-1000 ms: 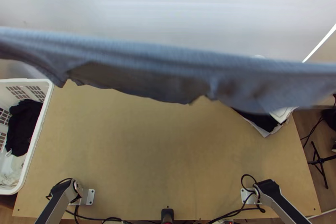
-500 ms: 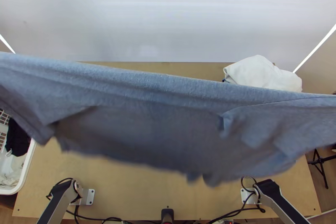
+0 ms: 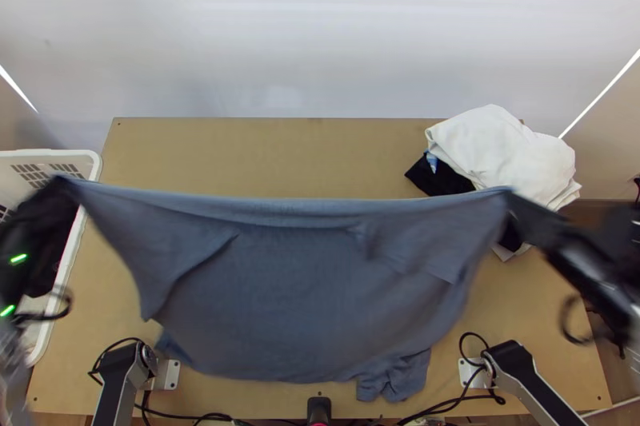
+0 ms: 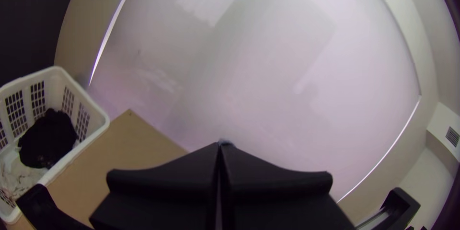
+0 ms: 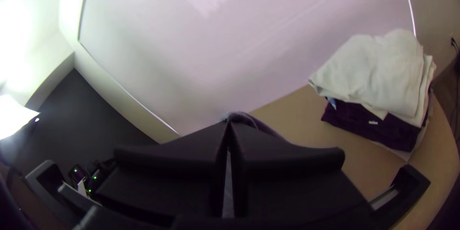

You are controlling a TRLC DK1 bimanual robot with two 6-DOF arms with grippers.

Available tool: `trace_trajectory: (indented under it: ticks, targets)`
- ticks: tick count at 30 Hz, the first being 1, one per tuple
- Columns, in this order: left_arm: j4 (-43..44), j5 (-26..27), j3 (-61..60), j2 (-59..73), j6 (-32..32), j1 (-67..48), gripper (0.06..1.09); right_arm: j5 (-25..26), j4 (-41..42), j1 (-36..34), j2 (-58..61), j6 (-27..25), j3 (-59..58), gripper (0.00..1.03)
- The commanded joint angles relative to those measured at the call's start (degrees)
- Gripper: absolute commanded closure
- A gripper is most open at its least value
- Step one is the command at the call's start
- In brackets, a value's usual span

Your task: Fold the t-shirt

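Table [image 3: 240,158], t-shirt [image 3: 292,290] in left claw [image 3: 64,186], right claw [image 3: 516,201]

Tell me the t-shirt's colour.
The t-shirt is a plain greyish blue, best seen in the top view.

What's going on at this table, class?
The left gripper and right gripper pinch a blue-grey t-shirt near opposite ends of its far edge, holding it stretched over the table. The rest droops toward the near side, rumpled at one lower corner; it is not yet folded. A clothes pile lies far right; a basket stands left.
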Motion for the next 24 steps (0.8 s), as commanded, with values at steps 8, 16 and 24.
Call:
trace_trajectory:
  ticks: [8,16,24]
  targets:
    - [30.42,-1.21,-22.68,24.29,6.83,-0.65,1.05,-1.27,24.22,-1.58,17.64,-3.59,-25.65,1.0]
    - [38.06,-4.81,-7.91,52.5,6.74,-1.96,1.05,-1.36,36.26,-4.22,37.24,-3.76,-19.58,1.0]
    - [38.59,-6.66,5.53,69.46,6.74,-4.25,1.05,-0.74,37.14,-6.07,56.14,-4.03,-5.43,1.0]
